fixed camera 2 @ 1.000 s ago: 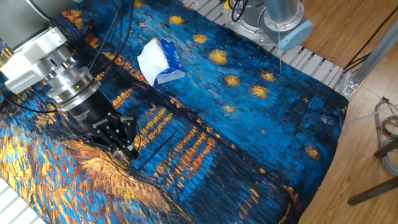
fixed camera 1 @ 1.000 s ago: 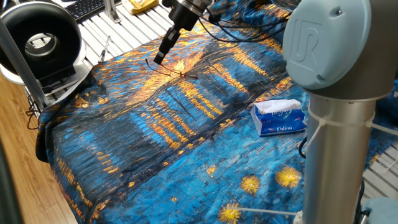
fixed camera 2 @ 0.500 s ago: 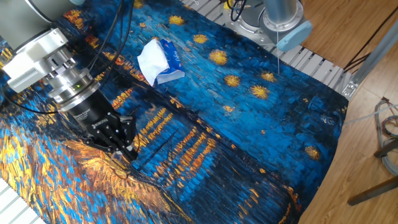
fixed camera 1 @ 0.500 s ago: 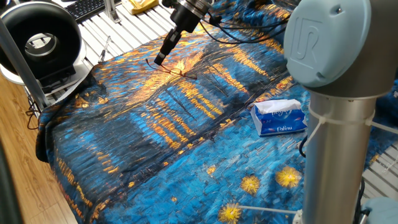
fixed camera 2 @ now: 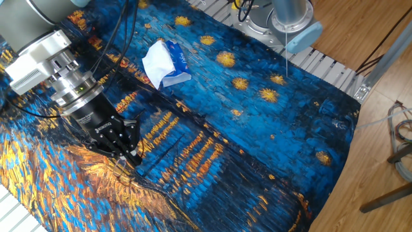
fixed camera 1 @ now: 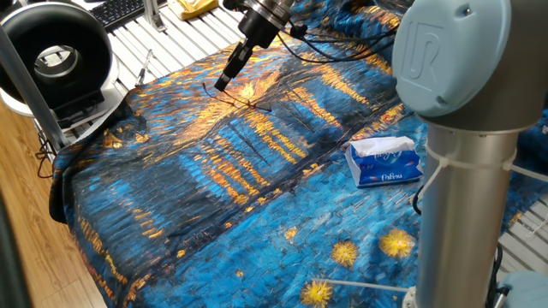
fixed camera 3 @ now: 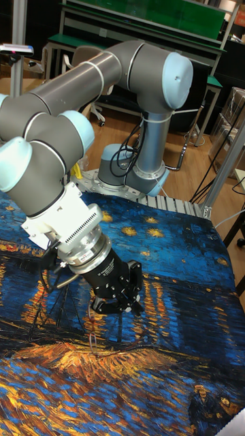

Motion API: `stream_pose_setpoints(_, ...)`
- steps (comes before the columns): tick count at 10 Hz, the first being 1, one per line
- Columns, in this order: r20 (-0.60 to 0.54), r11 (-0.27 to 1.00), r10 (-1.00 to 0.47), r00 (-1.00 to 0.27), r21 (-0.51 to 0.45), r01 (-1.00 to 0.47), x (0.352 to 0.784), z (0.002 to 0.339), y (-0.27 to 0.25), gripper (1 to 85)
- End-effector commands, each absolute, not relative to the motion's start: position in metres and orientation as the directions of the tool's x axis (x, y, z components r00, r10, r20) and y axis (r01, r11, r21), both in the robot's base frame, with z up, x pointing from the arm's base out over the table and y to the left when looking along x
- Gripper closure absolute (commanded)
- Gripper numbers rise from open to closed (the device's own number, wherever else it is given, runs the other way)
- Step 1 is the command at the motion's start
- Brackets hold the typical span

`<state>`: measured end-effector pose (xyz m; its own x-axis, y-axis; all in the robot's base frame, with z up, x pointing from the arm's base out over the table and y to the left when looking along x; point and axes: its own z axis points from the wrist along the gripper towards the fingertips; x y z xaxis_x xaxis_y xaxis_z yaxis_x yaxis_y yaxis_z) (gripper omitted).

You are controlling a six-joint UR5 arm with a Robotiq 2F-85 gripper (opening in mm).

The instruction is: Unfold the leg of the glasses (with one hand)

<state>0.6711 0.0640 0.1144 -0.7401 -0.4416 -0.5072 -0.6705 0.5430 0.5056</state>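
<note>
end effector point(fixed camera 1: 222, 84): tip down at the glasses above the far-left, orange part of the cloth; fingers look close together, but whether they pinch the wire or only touch it cannot be told

glasses point(fixed camera 1: 242, 98): thin dark wire frame above the cloth, just right of the end effector tip; barely readable against the pattern in the other fixed view and the tall view

leg point(fixed camera 1: 211, 89): thin dark wire running from the tip toward the frame; looks partly swung out, angle unclear

cloth point(fixed camera 1: 214, 197): blue and orange painted print covering the counter

tissue pack point(fixed camera 1: 384, 162): blue, well right of the glasses, not involved

progress: reach is done, end effector at the leg; judged mid-unfold at best

left: swing the leg fully out from the frame, then let go and back off

risk: light frame may swing in the air instead of the hinge opening
</note>
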Motion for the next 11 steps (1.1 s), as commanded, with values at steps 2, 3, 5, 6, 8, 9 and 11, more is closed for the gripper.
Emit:
stream_pose_setpoints(2,-0.523,0.537,-0.446,-0.726,0.493,-0.685,0.671,0.114,0.059,77.0)
stream_pose_setpoints(3,-0.521,0.539,-0.448,-0.726,0.491,-0.685,0.671,0.112,0.057,77.0)
stream_pose_setpoints(5,-0.522,0.538,-0.449,-0.725,0.49,-0.686,0.669,0.112,0.053,77.0)
stream_pose_setpoints(6,-0.525,0.534,-0.449,-0.723,0.491,-0.688,0.668,0.113,0.053,74.7)
stream_pose_setpoints(8,-0.528,0.529,-0.453,-0.718,0.489,-0.694,0.666,0.113,0.051,69.7)
stream_pose_setpoints(9,-0.525,0.531,-0.459,-0.717,0.485,-0.695,0.665,0.112,0.049,69.0)
stream_pose_setpoints(11,-0.517,0.536,-0.471,-0.715,0.476,-0.697,0.664,0.11,0.045,68.3)
